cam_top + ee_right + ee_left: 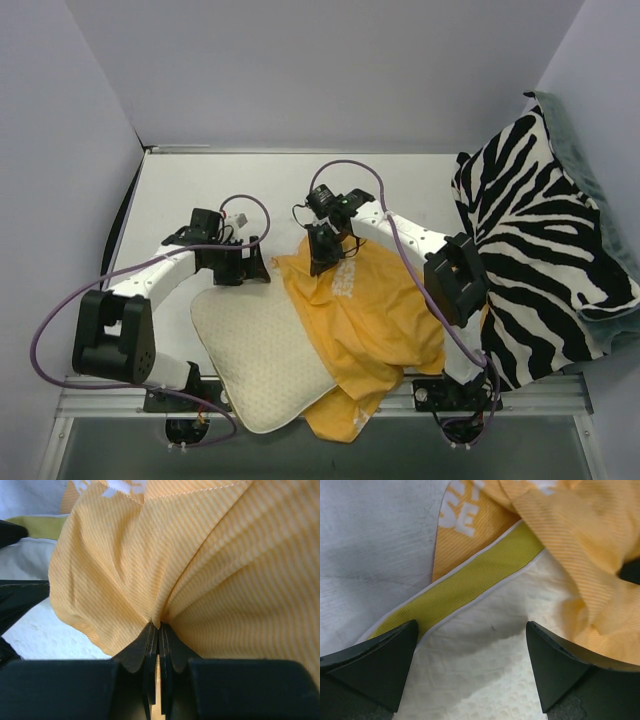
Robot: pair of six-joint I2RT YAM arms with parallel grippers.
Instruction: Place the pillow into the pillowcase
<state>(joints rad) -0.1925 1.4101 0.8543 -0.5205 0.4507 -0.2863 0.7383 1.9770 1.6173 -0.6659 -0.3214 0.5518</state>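
Observation:
The cream-white pillow lies flat at the near middle, its right side under the orange pillowcase. In the left wrist view the pillow's bumpy face and yellow-green trim show, with the pillowcase draped over its far corner. My left gripper is open just above the pillow's far edge, its jaws standing wide apart. My right gripper is shut on a fold of the pillowcase at its far edge, the fabric pinched between the fingertips.
A zebra-striped cushion leans at the right side against the wall, with grey-green fabric behind it. The white table stretches to the back wall. A metal rail runs along the near edge.

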